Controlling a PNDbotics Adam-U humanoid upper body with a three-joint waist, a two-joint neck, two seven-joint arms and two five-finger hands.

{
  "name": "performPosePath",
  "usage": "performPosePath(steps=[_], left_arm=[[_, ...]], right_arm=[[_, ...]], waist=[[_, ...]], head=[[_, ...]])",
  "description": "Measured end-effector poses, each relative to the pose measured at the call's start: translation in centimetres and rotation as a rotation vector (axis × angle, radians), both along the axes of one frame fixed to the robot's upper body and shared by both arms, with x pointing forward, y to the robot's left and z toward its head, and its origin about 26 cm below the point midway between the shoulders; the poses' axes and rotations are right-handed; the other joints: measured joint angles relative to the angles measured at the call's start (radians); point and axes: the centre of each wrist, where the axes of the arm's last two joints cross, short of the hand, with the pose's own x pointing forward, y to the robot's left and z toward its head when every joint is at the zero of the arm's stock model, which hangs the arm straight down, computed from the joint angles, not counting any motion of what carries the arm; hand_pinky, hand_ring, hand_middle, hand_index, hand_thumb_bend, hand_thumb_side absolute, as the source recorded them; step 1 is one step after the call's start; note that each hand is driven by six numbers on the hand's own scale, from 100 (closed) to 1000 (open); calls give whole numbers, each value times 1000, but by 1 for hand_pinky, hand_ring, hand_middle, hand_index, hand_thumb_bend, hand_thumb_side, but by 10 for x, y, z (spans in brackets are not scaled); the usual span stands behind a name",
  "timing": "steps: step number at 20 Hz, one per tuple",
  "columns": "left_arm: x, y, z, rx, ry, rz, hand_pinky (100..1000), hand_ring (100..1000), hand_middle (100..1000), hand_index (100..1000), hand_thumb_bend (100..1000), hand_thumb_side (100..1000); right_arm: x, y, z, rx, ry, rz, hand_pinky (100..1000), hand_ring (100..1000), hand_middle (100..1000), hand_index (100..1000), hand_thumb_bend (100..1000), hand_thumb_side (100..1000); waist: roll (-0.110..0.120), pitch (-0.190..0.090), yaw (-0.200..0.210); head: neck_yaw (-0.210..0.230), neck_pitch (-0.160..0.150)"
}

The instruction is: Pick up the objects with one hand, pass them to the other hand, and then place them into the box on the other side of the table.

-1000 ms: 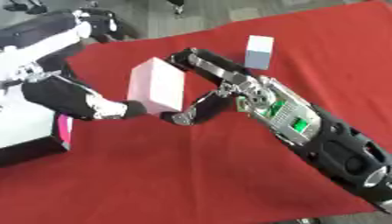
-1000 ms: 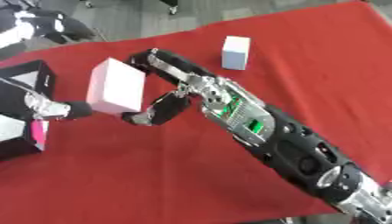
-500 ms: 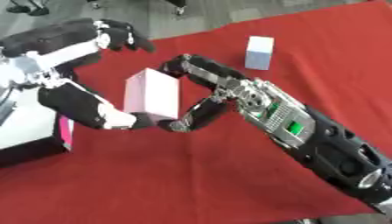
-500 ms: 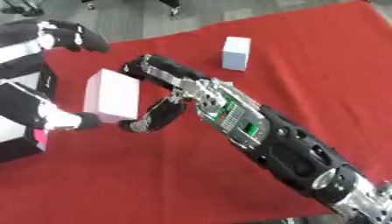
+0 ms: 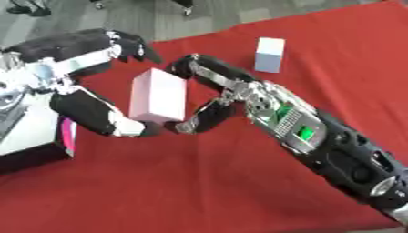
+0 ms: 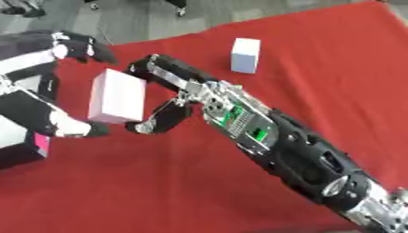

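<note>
The red cloth-covered table (image 5: 199,182) fills most of the view. Nearest on it is the robot's black and silver right arm, which comes in from the lower right corner and runs up toward the middle, a green-lit panel showing on its forearm. At the left edge sits a box with a white top and dark sides (image 5: 28,141), a strip of magenta showing at its near corner; it is partly cut off by the frame.

In the middle, a pale pink rectangular block (image 5: 158,96) is held upright above the cloth between the two hands. The right hand (image 5: 209,98) is curled round the block's right side: its upper fingers (image 5: 203,70) arch over the top right corner and its thumb reaches in under the lower right edge. The left hand (image 5: 95,79) comes in from the left; its upper fingers (image 5: 131,45) are bent above the block's top left and appear apart from it, while its thumb reaches under the block's lower left corner, close to the right thumb. Whether that thumb touches the block cannot be told.

Farther back, right of the hands and well apart from them, a small pale blue-white block (image 5: 268,55) stands upright on the cloth. Beyond the table's far edge lies grey floor (image 5: 207,13)
</note>
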Motion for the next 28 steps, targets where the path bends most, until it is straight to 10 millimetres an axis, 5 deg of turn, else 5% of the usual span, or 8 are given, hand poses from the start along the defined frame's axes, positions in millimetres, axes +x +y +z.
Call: performPosePath(steps=[11, 21, 28], left_arm=[[3, -2, -4, -9, 4, 18, 818, 811, 754, 847, 514, 391], [0, -3, -5, -120, -44, 55, 768, 701, 559, 701, 286, 331], [-4, -5, -5, -136, -50, 56, 738, 584, 458, 534, 176, 177]], right_arm=[[-3, 1, 3, 33, -19, 2, 784, 637, 501, 621, 298, 100], [-4, 2, 5, 39, -22, 10, 781, 643, 501, 623, 331, 100], [-7, 2, 7, 44, -17, 17, 779, 645, 506, 629, 381, 100]], waist=[[0, 0, -3], [0, 0, -3], [0, 0, -5]], head=[[0, 0], [-5, -1], [-5, -1]])
